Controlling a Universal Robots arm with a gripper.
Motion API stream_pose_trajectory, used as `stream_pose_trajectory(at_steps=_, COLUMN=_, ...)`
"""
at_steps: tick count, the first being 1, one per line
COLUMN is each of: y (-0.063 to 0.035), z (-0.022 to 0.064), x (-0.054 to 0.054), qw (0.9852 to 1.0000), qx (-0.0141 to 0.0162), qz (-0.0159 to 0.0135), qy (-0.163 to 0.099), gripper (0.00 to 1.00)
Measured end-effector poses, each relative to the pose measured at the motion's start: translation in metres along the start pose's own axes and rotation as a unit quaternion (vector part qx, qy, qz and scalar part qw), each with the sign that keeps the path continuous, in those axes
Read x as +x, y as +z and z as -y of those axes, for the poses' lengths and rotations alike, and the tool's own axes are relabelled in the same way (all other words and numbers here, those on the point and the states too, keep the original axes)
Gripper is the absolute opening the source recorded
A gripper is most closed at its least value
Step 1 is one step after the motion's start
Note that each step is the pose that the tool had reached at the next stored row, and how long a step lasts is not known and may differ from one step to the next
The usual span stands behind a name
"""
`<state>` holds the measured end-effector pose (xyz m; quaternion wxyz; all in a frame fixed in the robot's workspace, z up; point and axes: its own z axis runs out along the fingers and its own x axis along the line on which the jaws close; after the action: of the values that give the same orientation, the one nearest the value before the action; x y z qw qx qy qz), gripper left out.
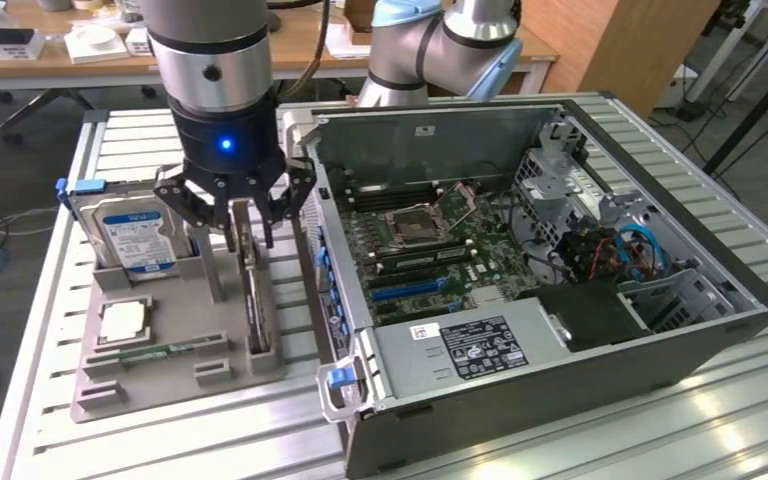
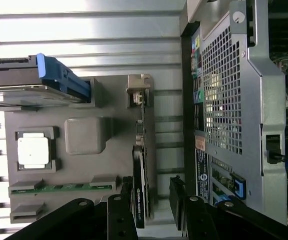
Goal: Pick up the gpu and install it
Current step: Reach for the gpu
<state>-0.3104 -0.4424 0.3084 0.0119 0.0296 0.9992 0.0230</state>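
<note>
We see the jaws apart, straddling the gpu [image 2: 139, 190]. It stands on edge in a grey tray [image 1: 157, 375] just beside the open computer case [image 1: 558, 390].

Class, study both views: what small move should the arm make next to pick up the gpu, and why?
Probably ease straight down a little. The open pincer hangs over the gpu, which stands on edge in the grey holder. Its fingers straddle the card's end, apparently too high to grip it.
</note>
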Motion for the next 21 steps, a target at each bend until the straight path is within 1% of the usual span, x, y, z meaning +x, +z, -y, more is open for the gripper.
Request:
stream_pose_trajectory(at_steps=10, y=0.0175, z=0.0008, x=0.000, qw=1.0000, qx=0.0003, qz=-0.0008, qy=0.000, gripper=0.43)
stream_pose_trajectory(at_steps=14, y=0.0179, z=0.0009, x=0.001, qw=1.0000, qx=0.0003, qz=-0.0008, qy=0.000, gripper=0.43)
stream_pose_trajectory(at_steps=21, y=0.0184, z=0.0012, x=0.006, qw=1.0000, qx=0.0004, qz=-0.0008, qy=0.000, gripper=0.43)
